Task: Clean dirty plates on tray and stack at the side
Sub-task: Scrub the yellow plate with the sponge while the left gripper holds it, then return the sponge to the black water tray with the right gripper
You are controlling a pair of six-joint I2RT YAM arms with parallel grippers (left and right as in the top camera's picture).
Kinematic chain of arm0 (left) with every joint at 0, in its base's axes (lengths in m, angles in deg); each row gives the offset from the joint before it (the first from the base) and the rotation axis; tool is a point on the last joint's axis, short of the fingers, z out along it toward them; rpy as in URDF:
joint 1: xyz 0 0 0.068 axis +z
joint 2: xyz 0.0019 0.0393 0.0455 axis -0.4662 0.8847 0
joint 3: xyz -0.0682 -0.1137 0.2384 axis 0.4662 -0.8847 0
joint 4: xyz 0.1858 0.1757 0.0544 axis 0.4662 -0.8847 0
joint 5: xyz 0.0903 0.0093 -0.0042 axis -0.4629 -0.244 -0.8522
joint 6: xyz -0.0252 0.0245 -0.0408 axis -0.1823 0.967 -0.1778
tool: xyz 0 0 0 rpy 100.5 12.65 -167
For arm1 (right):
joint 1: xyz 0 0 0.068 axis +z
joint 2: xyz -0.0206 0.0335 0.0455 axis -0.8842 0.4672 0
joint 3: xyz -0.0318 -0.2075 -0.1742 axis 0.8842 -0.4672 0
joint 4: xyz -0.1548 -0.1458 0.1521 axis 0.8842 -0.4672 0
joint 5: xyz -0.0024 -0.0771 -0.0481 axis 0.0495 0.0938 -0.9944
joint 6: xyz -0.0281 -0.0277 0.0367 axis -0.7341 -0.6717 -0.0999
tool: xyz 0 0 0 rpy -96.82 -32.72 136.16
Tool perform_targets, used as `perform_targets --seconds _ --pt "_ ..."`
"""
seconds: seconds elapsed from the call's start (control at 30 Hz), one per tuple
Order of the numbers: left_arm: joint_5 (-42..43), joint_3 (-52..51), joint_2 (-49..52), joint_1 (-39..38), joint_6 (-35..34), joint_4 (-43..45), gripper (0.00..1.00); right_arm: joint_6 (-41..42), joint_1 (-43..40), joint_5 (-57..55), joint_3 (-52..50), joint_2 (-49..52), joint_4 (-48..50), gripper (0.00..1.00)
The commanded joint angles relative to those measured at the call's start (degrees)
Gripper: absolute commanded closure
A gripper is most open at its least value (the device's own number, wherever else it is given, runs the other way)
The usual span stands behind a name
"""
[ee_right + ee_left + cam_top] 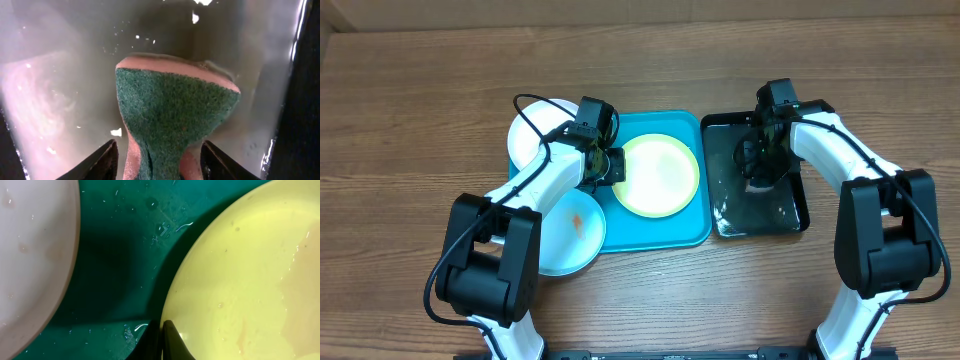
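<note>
Nearest, at the left, a shallow round light blue plate (572, 232) with a small orange smear lies over the near left corner of the large rectangular turquoise plastic tray (670, 230), part of it out over the brown wooden table (420, 100). Further in, a shallow round pale yellow-green plate (662, 176) lies flat inside the tray, filling most of its far right half. The left gripper (612, 165) sits at that plate's left rim. Its jaws are clenched, and the left wrist view shows a dark fingertip (172, 339) right on the rim, though it does not show whether the rim is actually pinched. Wet turquoise tray floor shows between this plate and the white one. To the right, just beside the turquoise tray, a smaller glossy black rectangular tray (770, 222) holds cloudy water. The right gripper (760, 178) hangs over the middle of the black tray with its jaws parted. A green-faced pink sponge (175, 115) stands in the water between the two fingers (102, 160), narrowed at its waist. Whether they press on it cannot be told. Farthest, at the left, a shallow round white plate (533, 135) overlaps the tray's far left corner, partly hidden by the left arm.
</note>
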Motion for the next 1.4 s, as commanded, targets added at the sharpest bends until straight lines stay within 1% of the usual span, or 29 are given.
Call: perform_targets --seconds 0.0,0.13,0.23,0.27,0.3,0.33,0.37,0.4,0.43,0.47,0.5,0.53,0.57,0.6,0.67,0.77,1.13,1.17,1.2,1.23,1.27,1.3,1.33,1.37 --pt "0.3 -0.6 0.6 -0.4 -1.1 0.2 0.96 0.5 0.2 0.2 -0.2 -0.5 0.2 0.46" --pt "0.3 -0.6 0.6 -0.4 -1.1 0.2 0.96 1.8 0.2 0.3 -0.2 0.5 0.4 0.47" --pt "0.3 -0.6 0.6 -0.4 -1.1 0.2 0.96 1.8 0.2 0.3 -0.2 1.3 0.7 0.54" --pt "0.3 -0.6 0.6 -0.4 -1.1 0.2 0.96 1.8 0.2 0.3 -0.2 1.3 0.6 0.61" --pt "0.3 -0.6 0.6 -0.4 -1.1 0.2 0.96 1.8 0.2 0.3 -0.2 1.3 0.6 0.76" --pt "0.3 -0.6 0.6 -0.4 -1.1 0.2 0.96 1.8 0.2 0.3 -0.2 1.3 0.6 0.95" --pt "0.3 -0.6 0.6 -0.4 -1.1 0.2 0.96 1.8 0.2 0.3 -0.2 1.3 0.6 0.96" --pt "0.3 -0.6 0.6 -0.4 -1.1 0.2 0.96 1.8 0.2 0.3 -0.2 1.3 0.6 0.95" --pt "0.3 -0.6 0.6 -0.4 -1.1 0.2 0.96 1.8 0.2 0.3 -0.2 1.3 0.6 0.82" --pt "0.3 -0.6 0.6 -0.4 -1.1 0.2 0.95 2.0 0.2 0.3 -0.2 1.3 0.6 0.61" --pt "0.3 -0.6 0.6 -0.4 -1.1 0.2 0.95 2.7 0.2 0.3 -0.2 1.3 0.6 0.37" --pt "0.3 -0.6 0.6 -0.4 -1.1 0.2 0.95 3.1 0.2 0.3 -0.2 1.3 0.7 0.22" --pt "0.3 -0.6 0.6 -0.4 -1.1 0.2 0.95 3.1 0.2 0.3 -0.2 1.3 0.7 0.18" --pt "0.3 -0.6 0.6 -0.4 -1.1 0.2 0.95 3.1 0.2 0.3 -0.2 1.3 0.9 0.16" --pt "0.3 -0.6 0.6 -0.4 -1.1 0.2 0.95 3.1 0.2 0.3 -0.2 1.3 1.6 0.17" --pt "0.3 -0.6 0.6 -0.4 -1.1 0.2 0.94 3.1 0.2 0.3 -0.2 1.5 3.4 0.23" --pt "0.3 -0.6 0.6 -0.4 -1.1 0.2 0.94 3.3 0.2 0.3 -0.3 1.5 4.5 0.23" --pt "0.3 -0.6 0.6 -0.4 -1.1 0.2 0.94 3.3 0.2 0.3 -0.3 1.5 4.5 0.27" --pt "0.3 -0.6 0.6 -0.4 -1.1 0.2 0.94 3.3 0.2 0.3 -0.3 1.5 4.6 0.50" --pt "0.3 -0.6 0.6 -0.4 -1.1 0.2 0.94 3.3 0.2 0.3 -0.3 1.5 4.6 0.80" --pt "0.3 -0.6 0.6 -0.4 -1.1 0.2 0.94 3.3 0.2 0.3 -0.3 1.5 4.6 0.93" --pt "0.3 -0.6 0.6 -0.4 -1.1 0.2 0.94 3.3 0.2 0.3 -0.3 1.5 4.6 0.96" --pt "0.3 -0.6 0.6 -0.4 -1.1 0.2 0.94 3.3 0.2 0.3 -0.3 1.5 4.6 0.89" --pt "0.3 -0.6 0.6 -0.4 -1.1 0.2 0.93 3.3 0.2 0.3 -0.3 1.5 4.5 0.62"
